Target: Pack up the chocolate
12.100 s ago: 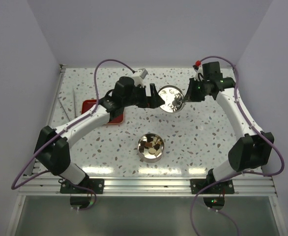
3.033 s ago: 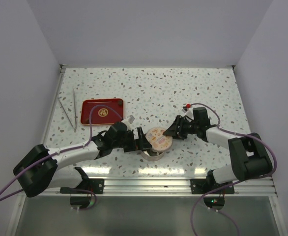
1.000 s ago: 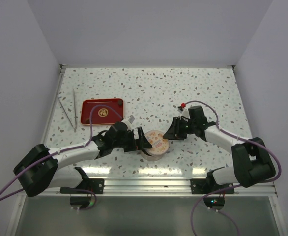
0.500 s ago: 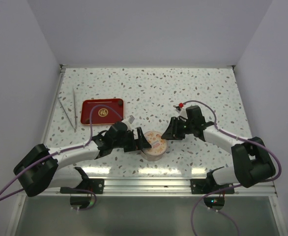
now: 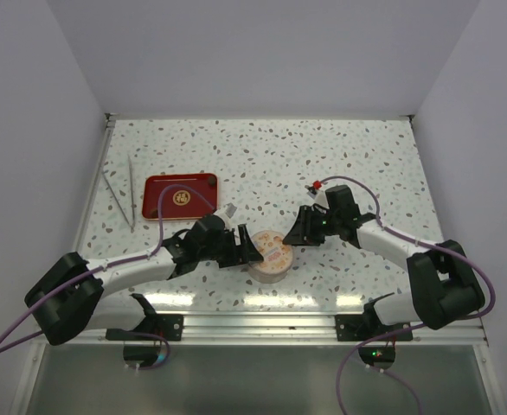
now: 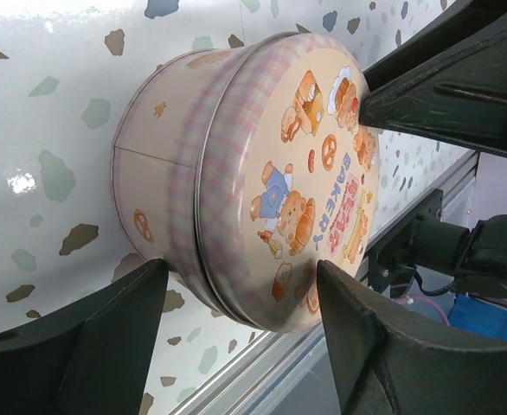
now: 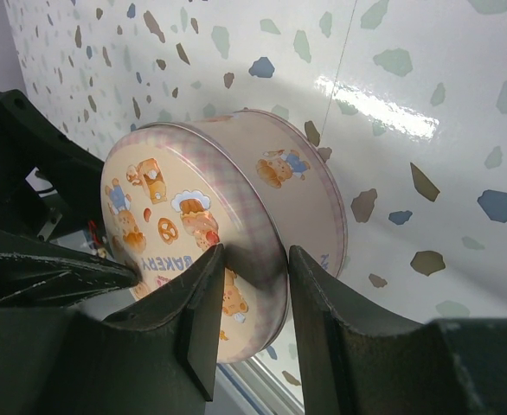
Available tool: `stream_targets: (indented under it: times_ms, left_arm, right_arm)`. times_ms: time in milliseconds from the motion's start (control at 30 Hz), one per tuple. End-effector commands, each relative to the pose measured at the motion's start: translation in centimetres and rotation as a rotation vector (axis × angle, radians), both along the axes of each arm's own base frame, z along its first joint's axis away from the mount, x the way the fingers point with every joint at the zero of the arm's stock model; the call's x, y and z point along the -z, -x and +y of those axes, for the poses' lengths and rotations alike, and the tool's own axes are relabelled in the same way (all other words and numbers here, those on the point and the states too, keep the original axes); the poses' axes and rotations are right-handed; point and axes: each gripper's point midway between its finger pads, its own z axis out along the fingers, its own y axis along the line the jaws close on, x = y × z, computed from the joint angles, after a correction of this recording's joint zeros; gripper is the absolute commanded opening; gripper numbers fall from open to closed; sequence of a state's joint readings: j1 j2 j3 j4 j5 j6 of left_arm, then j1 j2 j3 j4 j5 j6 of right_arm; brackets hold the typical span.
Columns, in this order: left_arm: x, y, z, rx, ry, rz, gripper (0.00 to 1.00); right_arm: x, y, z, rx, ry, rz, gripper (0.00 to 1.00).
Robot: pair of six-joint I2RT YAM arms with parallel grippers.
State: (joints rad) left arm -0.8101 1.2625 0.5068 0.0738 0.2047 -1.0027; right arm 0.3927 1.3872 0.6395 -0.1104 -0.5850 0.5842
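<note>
- The tin (image 5: 270,253) stands near the front edge of the desk (image 5: 340,156), about midway along it, between my two claws.
- Its lid (image 6: 314,173), pink check printed with bears and the word BAKERY, sits on top of it.
- No chocolate shows in any view. The lidded tin hides its inside, so I cannot tell where the chocolate lies relative to either claw.
- My left claw (image 5: 250,246) is low over the desk at the tin's left side.
- In the left wrist view its fingers (image 6: 106,346) stand wide apart, with the near edge of the tin in the gap between them. One finger is by the wall near the base, the other on the side of the lid's printed face.
- Both fingers are just beside the tin, but I cannot tell whether either one touches it, so I cannot say that this claw has hold of anything.
- My right claw (image 5: 298,235) is at the tin's right side, a little toward the back edge.
- In the right wrist view its fingers (image 7: 314,320) stand narrow and pinch the lid's rim, one on the printed face and one on the outer wall. This claw grips the lid.
- A red tray (image 5: 180,196) lies toward the desk's left edge, well apart from the tin.
- The tweezers (image 5: 119,194) lie just left of the tray, along that same edge.
</note>
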Motion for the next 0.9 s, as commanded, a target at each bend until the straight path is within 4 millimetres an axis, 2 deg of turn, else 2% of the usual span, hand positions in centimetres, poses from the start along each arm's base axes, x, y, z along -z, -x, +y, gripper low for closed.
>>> stream_targets:
  times_ms: [0,567,867]
  left_arm:
    - [-2.12,-1.11,-1.03,-0.003,0.048,-0.044,0.74]
    - [-2.05,-0.92,-0.61,-0.017,0.044,-0.039,0.54]
    - [-2.15,-0.9,-0.69,-0.012,0.048,-0.042,0.37]
  right_arm:
    - [0.38,-0.12,-0.23,0.013,0.043,0.005,0.38]
    - [-0.27,-0.2,0.28,0.004,0.036,-0.002,0.38]
    - [-0.55,-0.18,0.75,-0.005,0.029,-0.003,0.38]
